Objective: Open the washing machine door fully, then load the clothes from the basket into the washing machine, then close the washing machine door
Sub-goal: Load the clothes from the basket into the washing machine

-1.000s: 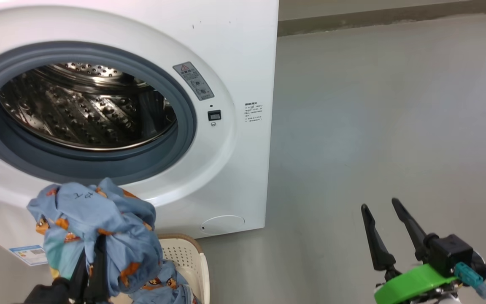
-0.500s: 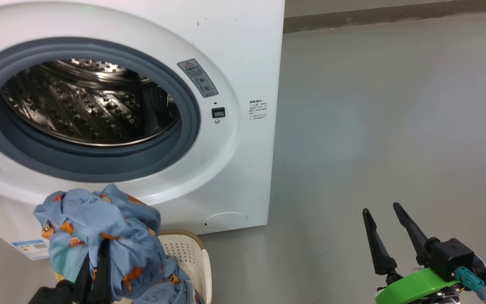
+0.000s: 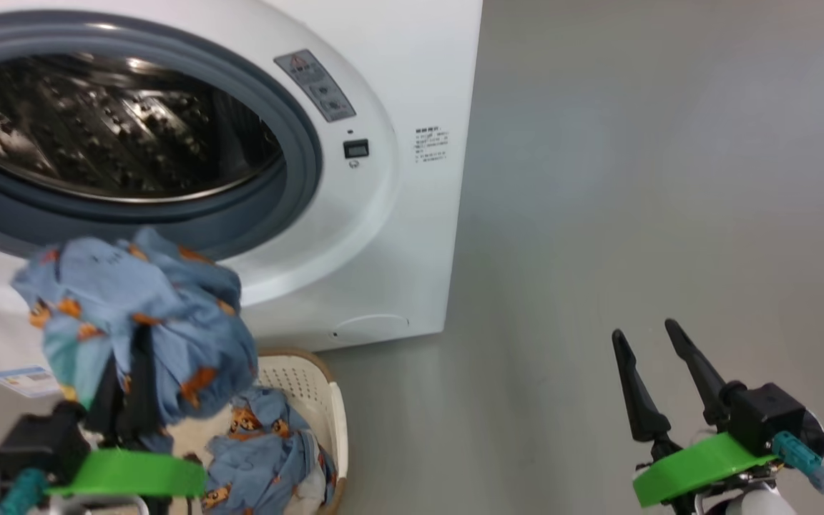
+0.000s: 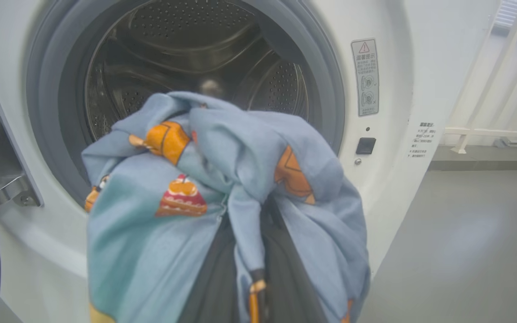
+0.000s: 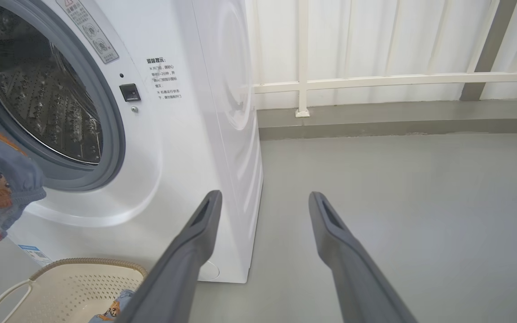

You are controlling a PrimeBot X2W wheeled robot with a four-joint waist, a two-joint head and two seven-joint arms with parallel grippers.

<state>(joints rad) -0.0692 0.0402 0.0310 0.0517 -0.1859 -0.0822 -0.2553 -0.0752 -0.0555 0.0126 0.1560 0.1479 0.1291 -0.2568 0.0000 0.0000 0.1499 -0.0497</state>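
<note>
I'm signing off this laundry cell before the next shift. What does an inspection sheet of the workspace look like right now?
Surface: grey floor, smooth, no spills seen.
Job's things: washing machine open, drum exposed; blue bundle raised before the opening; more clothes in the basket.
Clutter: nothing seen.
Grippers: left gripper shut on the bundle; right gripper open, holding nothing.
Cables: teal-plugged cable at the right wrist.
Surroundings: white railing along the far wall.
</note>
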